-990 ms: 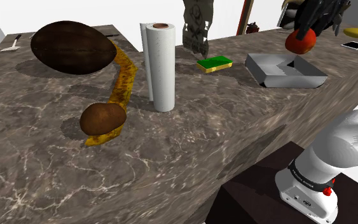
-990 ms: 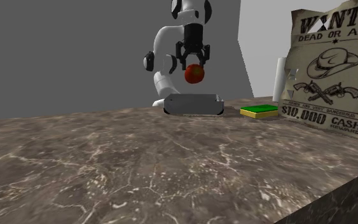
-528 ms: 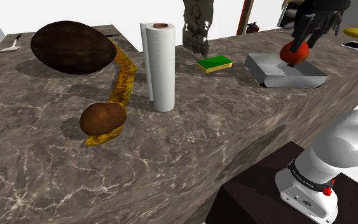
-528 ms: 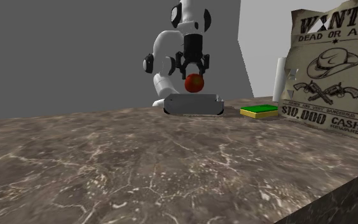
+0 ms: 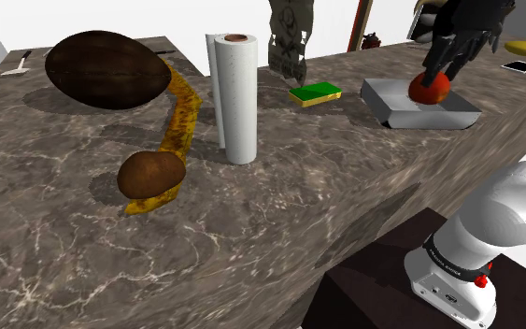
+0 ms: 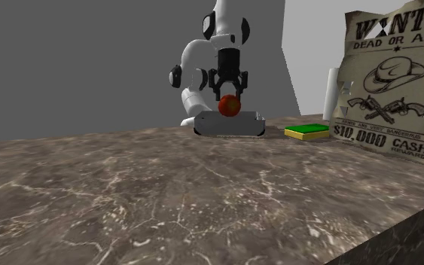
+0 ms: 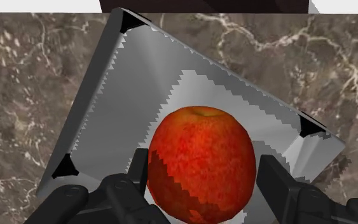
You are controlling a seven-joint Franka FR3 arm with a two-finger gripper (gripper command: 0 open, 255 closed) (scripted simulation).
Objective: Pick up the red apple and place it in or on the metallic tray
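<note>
The red apple is held low over the grey metallic tray at the counter's far right in the shoulder view. My black gripper hangs just above it. In the wrist view the apple lies between the fingers over the tray's floor. The gripper is closed on the apple, with fingers against both its sides. From the second exterior view, the apple is held at the tray's rim level, under the gripper.
A green and yellow sponge lies left of the tray, then an upright paper towel roll. A brown potato, a long banana and a big dark oval lie further left. A wanted poster stands behind.
The gripper came down with the apple from above the tray into it. Its fingers still grip the apple, which is lower now but not yet resting in the tray.
</note>
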